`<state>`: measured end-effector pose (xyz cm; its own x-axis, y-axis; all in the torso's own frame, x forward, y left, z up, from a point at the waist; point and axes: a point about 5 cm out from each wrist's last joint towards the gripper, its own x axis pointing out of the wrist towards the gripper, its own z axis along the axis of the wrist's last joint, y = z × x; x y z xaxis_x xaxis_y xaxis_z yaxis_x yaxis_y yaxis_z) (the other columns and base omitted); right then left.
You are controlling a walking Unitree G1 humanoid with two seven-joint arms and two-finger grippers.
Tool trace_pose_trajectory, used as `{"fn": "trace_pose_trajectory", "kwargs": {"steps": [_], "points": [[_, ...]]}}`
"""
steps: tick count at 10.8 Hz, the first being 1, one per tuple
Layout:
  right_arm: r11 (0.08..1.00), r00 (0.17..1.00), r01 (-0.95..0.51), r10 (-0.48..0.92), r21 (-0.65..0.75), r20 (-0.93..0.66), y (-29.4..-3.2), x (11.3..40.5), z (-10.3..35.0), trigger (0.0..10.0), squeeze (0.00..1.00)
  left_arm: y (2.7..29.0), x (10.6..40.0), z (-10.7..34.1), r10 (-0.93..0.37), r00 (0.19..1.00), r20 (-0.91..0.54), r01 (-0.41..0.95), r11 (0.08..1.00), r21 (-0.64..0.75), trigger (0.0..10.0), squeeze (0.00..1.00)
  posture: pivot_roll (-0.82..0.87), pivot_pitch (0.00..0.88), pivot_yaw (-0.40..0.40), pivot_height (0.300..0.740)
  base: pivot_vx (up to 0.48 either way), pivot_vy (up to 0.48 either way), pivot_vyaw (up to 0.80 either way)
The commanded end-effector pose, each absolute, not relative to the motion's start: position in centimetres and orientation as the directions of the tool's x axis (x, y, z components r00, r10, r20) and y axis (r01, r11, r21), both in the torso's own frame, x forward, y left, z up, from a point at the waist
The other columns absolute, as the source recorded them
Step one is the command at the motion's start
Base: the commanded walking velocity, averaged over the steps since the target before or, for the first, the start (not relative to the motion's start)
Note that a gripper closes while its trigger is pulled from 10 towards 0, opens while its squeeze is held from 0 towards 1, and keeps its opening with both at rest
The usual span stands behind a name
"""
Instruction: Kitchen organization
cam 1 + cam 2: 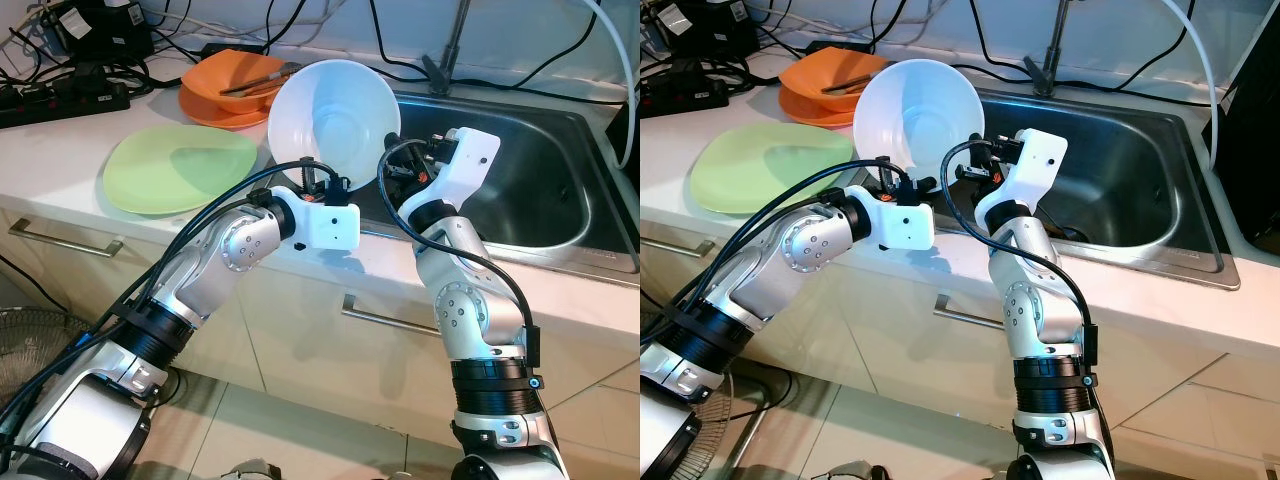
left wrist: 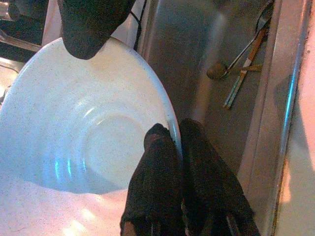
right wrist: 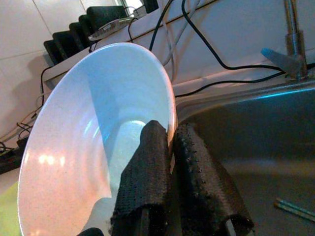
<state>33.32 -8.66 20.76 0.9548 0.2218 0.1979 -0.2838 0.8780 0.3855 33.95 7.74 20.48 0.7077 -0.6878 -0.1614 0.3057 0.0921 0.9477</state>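
White bowl point(image 1: 335, 125) pinched by both grippers, sink point(image 1: 530, 190) beside, green plate point(image 1: 180, 168) near

Head stereo pair looks forward and down from above the arms onto the counter point(image 1: 60, 150) and sink point(image 1: 540, 190), mid-range, the right eye shifted slightly sideways of the left. Left wrist cam sits close up, aimed along its fingers point(image 2: 157, 172) down into the white bowl point(image 2: 74, 142) and sink floor; right wrist cam, equally close, looks across the bowl rim toward the faucet point(image 3: 293, 34) and back wall. All four views share bowl and sink.
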Motion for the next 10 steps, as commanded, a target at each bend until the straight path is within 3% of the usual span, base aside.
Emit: {"fn": "trace_pose_trajectory", "kwargs": {"steps": [1,3,4,5,6,7,10], "points": [[0.870,0.951,-0.308,0.280,0.384,0.131,-7.5,33.2,19.3,0.0,0.00,6.4,33.2,22.7,-0.755,0.654,-0.051,0.222,0.127,0.967,10.0,0.00,-0.05,0.007,0.024,0.740,0.000,0.000,0.00],[0.873,0.953,-0.302,0.275,0.384,0.126,-7.6,33.3,19.3,0.0,0.00,6.4,33.3,22.7,-0.753,0.656,-0.049,0.219,0.128,0.967,10.0,0.00,-0.05,0.008,0.024,0.740,0.000,0.000,0.00],[0.873,0.953,-0.302,0.274,0.384,0.125,-7.6,33.3,19.3,0.0,0.00,6.4,33.3,22.7,-0.753,0.656,-0.053,0.234,0.136,0.963,10.0,0.28,-0.05,0.008,0.024,0.740,0.000,0.000,0.00],[0.872,0.953,-0.302,0.274,0.386,0.126,-7.6,33.3,19.3,0.0,0.00,6.4,33.3,22.7,-0.752,0.657,-0.048,0.234,0.142,0.962,10.0,1.00,-0.05,0.007,0.025,0.740,0.000,0.000,0.00],[0.871,0.954,-0.300,0.271,0.389,0.129,-7.6,33.3,19.3,0.0,0.00,6.3,33.4,22.8,-0.750,0.660,-0.043,0.226,0.143,0.964,10.0,1.00,-0.05,0.007,0.025,0.740,0.000,0.000,0.00],[0.872,0.957,-0.291,0.261,0.393,0.129,-7.7,33.4,19.3,0.0,0.00,6.4,33.4,22.8,-0.747,0.664,-0.044,0.221,0.139,0.965,10.0,0.00,-0.05,0.009,0.023,0.740,0.000,0.000,0.00],[0.883,0.976,-0.216,0.184,0.417,0.115,-8.5,33.8,19.2,0.0,0.00,6.4,33.4,22.6,-0.747,0.663,-0.053,0.223,0.129,0.966,10.0,0.00,-0.05,0.009,0.023,0.740,0.000,0.000,0.00]]}}
